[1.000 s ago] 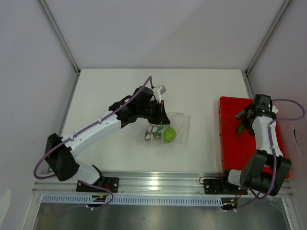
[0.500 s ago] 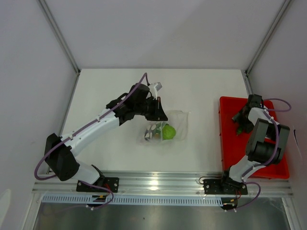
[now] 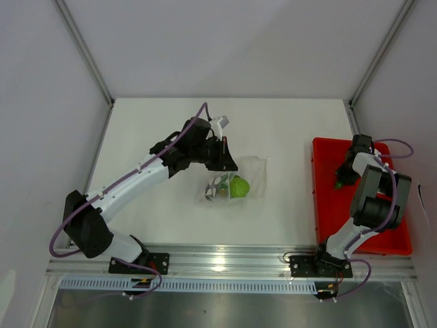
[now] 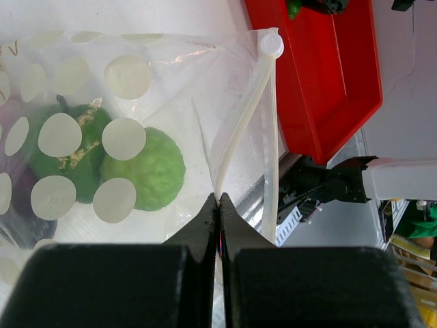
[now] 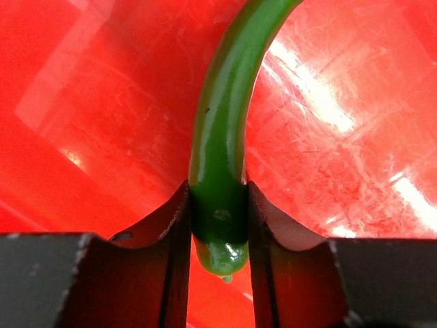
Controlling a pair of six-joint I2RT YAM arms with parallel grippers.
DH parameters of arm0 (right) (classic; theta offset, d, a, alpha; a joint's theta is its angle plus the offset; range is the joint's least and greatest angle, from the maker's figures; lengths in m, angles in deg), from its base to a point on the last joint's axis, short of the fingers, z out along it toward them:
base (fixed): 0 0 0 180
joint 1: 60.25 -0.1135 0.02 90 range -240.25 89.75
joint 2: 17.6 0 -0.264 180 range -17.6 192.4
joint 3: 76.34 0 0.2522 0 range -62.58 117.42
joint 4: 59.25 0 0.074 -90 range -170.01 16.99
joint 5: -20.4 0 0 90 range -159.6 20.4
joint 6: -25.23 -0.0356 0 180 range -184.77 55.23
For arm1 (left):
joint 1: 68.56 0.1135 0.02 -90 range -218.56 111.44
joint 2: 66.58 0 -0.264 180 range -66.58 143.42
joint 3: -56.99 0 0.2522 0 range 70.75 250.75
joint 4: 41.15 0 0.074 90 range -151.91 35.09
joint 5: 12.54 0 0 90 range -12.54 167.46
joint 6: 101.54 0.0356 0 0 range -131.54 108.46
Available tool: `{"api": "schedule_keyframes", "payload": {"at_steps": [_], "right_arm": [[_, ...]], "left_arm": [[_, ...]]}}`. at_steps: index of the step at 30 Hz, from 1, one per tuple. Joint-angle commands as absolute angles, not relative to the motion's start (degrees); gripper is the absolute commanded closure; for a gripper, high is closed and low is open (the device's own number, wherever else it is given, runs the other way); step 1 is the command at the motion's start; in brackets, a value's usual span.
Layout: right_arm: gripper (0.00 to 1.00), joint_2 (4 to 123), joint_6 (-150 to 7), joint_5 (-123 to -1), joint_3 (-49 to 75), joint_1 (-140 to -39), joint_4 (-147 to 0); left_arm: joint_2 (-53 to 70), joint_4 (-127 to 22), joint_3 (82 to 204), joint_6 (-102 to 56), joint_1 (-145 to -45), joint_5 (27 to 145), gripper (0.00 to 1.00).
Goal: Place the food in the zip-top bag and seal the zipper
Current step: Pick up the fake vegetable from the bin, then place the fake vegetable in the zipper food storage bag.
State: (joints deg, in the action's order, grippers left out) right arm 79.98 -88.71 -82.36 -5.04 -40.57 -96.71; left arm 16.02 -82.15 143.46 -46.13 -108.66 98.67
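Table (image 3: 287,130): white. The bag lies near its middle and serves as the reference for everything below.

Red tray (image 3: 328,205): well apart from the bag, off to its right as seen from above.

Bag (image 3: 254,171): clear with pale printed dots, its mouth held up. The left gripper (image 4: 218,199) sits near the middle of the bag's far edge in the overhead view. Its fingers are pressed tight together on one lip of the mouth, pinching the film.

Round green piece (image 4: 147,174): inside the bag. A second green piece with a stalk touches it, and a purple piece (image 4: 17,205) shows dimly beyond that. I cannot make out a whitish ball for certain.

Long green piece (image 5: 218,130): in the tray, so well to the right of the bag. The right gripper (image 5: 218,205) has its fingers closed narrow around the lower end of it, one on each side. I cannot tell whether it rests on the tray floor or is just clear of it.

Zipper (image 4: 240,130): a pale strip on the bag edge facing the tray. The two halves are parted, so the mouth is open.

Judgement: the step in hand is picking up the last loose piece.
- Next, lift it clear of the tray wall and carry it across to the bag.
- Feed it end-first between the parted strips while the left gripper holds the lip.
- Sealing is not yet begun.
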Motion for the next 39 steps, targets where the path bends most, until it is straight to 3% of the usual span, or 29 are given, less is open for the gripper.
{"api": "schedule_keyframes", "payload": {"at_steps": [1, 7, 11, 15, 18, 22, 30, 39], "right_arm": [[0.99, 76.5, -88.4, -83.4, -5.4, -40.7, -97.1], [1.00, 62.1, -87.9, -82.4, -3.6, -45.1, -105.2], [1.00, 51.3, -86.7, -74.6, -1.4, -49.4, -109.6], [1.00, 45.3, -85.0, -47.6, 1.1, -53.8, -113.0], [1.00, 43.8, -85.6, -36.7, 2.3, -57.7, -115.7], [1.00, 40.7, -86.9, -25.3, 2.0, -70.6, -114.9], [1.00, 42.7, -86.5, -25.9, -0.3, -91.6, -117.0], [1.00, 39.4, -89.5, -26.0, -3.9, -93.8, -120.4]], "left_arm": [[15.3, -80.1, 143.1, -46.8, -108.0, 99.1, 0.99], [15.2, -80.1, 143.2, -46.6, -108.0, 98.6, 0.99], [15.2, -80.3, 143.1, -46.5, -107.9, 98.3, 0.99], [15.4, -80.1, 143.0, -46.5, -108.0, 98.1, 0.99], [15.7, -80.1, 143.0, -46.7, -108.0, 98.5, 0.99], [15.9, -80.0, 143.0, -46.7, -108.0, 98.6, 1.00], [15.8, -80.5, 143.3, -46.1, -108.0, 97.1, 1.00], [15.9, -80.7, 143.3, -46.0, -108.0, 96.9, 0.99]]}}
